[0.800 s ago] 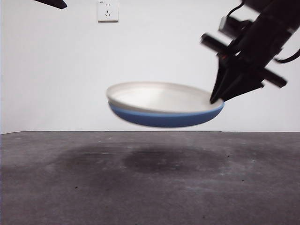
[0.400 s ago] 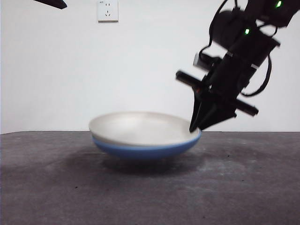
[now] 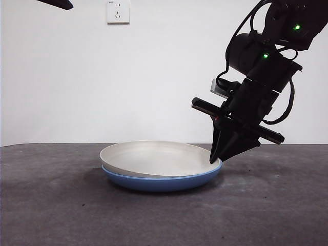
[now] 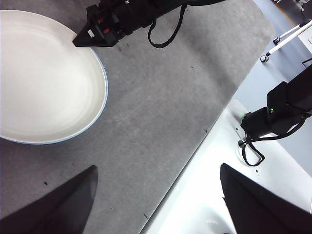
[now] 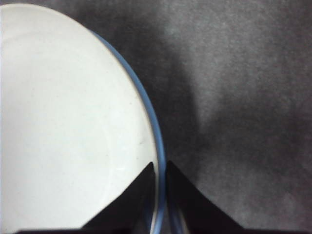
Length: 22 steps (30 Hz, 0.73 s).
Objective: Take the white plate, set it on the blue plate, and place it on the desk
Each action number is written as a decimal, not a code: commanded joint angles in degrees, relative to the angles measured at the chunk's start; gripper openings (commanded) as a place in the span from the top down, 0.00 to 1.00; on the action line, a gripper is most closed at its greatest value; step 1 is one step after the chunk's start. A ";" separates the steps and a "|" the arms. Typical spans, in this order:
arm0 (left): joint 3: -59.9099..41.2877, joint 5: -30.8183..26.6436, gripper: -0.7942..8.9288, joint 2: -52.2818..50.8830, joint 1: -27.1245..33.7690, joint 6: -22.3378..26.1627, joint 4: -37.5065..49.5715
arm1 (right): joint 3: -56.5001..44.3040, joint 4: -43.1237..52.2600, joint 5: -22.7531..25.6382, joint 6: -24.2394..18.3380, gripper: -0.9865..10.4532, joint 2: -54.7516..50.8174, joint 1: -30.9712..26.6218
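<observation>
Two plates stacked | right pincer [image 5: 158, 178] clamps blue plate [image 3: 159, 182], white plate [image 3: 154, 159] rims | left pincer [image 4: 156, 195] agape

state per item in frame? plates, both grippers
white plate: nested in the blue plate, upright, rim clamped at one edge.
blue plate: resting on the desk, under the white plate, rim clamped too.
right gripper: fingers shut on the rims of both stacked plates.
left gripper: fingers open, holding nothing, raised above the desk, off to the side of the plates.
</observation>
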 commanded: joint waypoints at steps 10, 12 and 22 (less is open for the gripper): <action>0.46 0.33 0.50 0.28 -0.31 0.83 0.57 | 1.46 -0.61 0.24 1.16 0.71 0.59 0.31; 0.46 0.31 0.50 0.28 -0.31 0.83 0.57 | 1.46 -1.60 0.50 1.05 0.71 -0.26 0.31; 0.46 0.31 0.50 0.28 -0.31 0.83 0.61 | 1.46 -8.31 2.51 -5.68 0.71 -12.55 0.20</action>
